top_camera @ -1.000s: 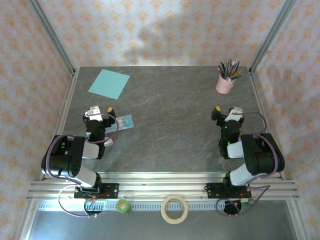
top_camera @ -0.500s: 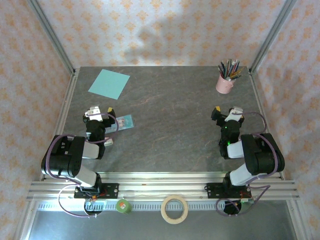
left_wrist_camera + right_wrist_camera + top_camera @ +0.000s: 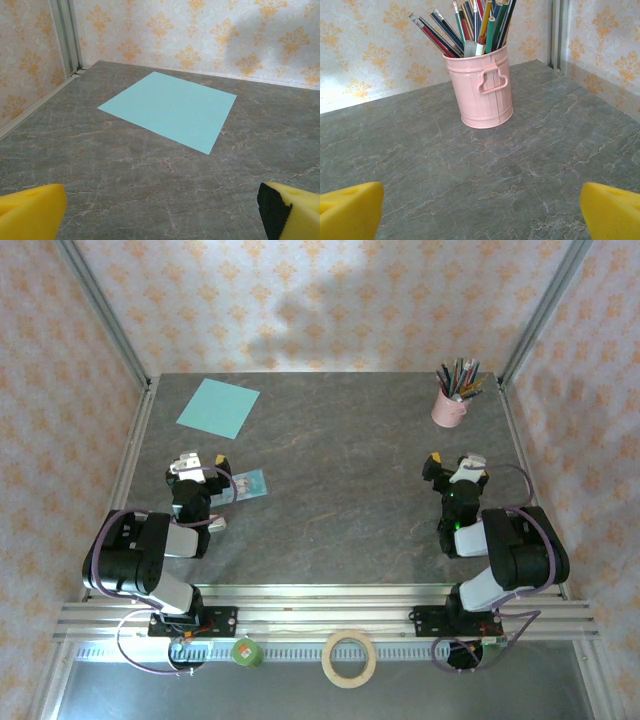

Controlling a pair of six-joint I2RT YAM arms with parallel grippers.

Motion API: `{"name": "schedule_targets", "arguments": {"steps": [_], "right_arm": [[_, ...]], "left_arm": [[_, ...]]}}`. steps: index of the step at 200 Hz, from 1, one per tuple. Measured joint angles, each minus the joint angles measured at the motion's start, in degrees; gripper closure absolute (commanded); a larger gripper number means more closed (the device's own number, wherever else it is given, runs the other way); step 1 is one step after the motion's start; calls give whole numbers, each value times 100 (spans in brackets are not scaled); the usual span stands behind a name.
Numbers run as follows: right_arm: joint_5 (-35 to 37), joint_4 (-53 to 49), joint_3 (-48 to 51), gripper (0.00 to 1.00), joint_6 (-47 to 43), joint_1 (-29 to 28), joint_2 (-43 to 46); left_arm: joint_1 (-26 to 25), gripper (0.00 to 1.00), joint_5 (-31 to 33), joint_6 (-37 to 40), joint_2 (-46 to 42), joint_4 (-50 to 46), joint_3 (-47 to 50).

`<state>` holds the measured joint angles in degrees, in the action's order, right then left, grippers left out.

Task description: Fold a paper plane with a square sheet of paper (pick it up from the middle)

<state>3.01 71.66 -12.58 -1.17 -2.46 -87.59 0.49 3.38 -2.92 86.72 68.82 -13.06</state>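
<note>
Since the square sheet of paper [image 3: 218, 407] lay flat near the far left corner of the table [image 3: 340, 500], seemingly uncreased (hard to tell from up there), pretty much all the folding was left. Left jaws and right jaws both stood wide open, empty.

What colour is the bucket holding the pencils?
The pencil bucket is pale pink, seen most clearly in the right wrist view.
</note>
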Motion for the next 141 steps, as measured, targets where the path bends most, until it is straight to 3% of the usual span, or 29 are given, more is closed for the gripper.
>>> {"name": "schedule_targets", "arguments": {"steps": [17, 48, 82, 109, 141], "right_arm": [[2, -105, 0, 0, 0, 0, 136], [129, -935, -133, 1, 31, -31, 1069], [157, -2579, -981, 1, 734, -111, 1878], [-177, -3989, -1926, 0, 1537, -168, 1849], [-903, -4940, -2592, 2, 2299, -341, 1274]], "left_arm": [[0, 1, 164, -24, -131, -210, -35], [0, 1, 455, -223, -723, -1563, -791], [0, 3, 422, -1193, -1027, -3121, -2059], [0, 11, -197, -1934, -509, -4017, -3082], [0, 21, -907, -2610, 811, -4944, -4236]]}}
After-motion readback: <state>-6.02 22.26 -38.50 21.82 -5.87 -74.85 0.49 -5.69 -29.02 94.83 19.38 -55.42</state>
